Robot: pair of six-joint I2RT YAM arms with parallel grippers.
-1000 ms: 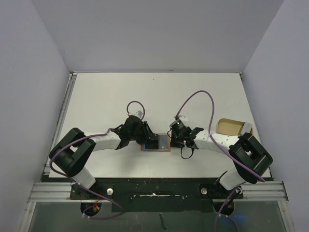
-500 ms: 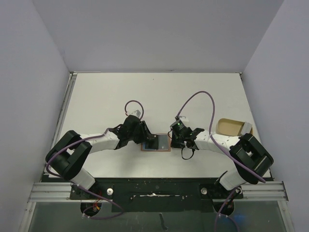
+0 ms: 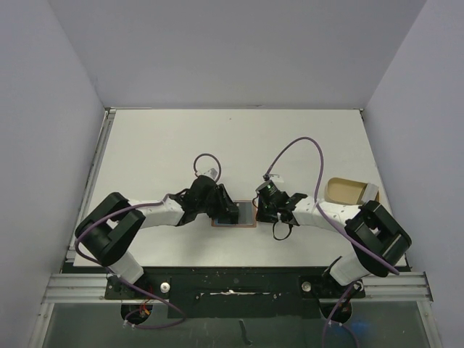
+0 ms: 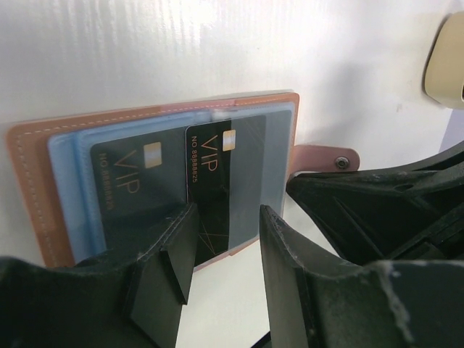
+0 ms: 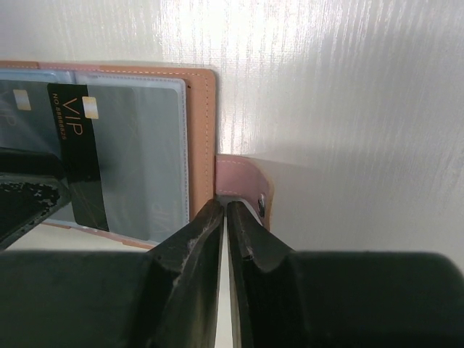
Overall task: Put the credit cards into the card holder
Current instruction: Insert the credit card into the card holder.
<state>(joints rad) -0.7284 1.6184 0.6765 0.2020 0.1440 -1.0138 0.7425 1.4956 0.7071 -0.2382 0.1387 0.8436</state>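
Observation:
The card holder [image 4: 29,181] lies open and flat on the table, brown leather with pale blue clear sleeves. One dark "VIP" credit card [image 4: 123,190] sits in its left pocket. A second credit card [image 4: 214,190] lies half under the right sleeve, its left part sticking out at the middle of the holder. My left gripper [image 4: 225,235] is open, with its left finger at that left part, pushing the card right into the sleeve. My right gripper [image 5: 223,208] is shut, its tips against the holder's right edge [image 5: 205,130] beside the snap tab [image 5: 243,185]. From above, both grippers [image 3: 230,212] [image 3: 261,212] flank the holder [image 3: 246,215].
A tan oval tray [image 3: 348,190] sits near the table's right edge, behind the right arm. Purple cables loop above both wrists. The two arms meet close together over the holder near the table's front edge.
My left gripper has shifted slightly right, further over the holder, now covering more of its left half. The right arm and the holder have stayed put.

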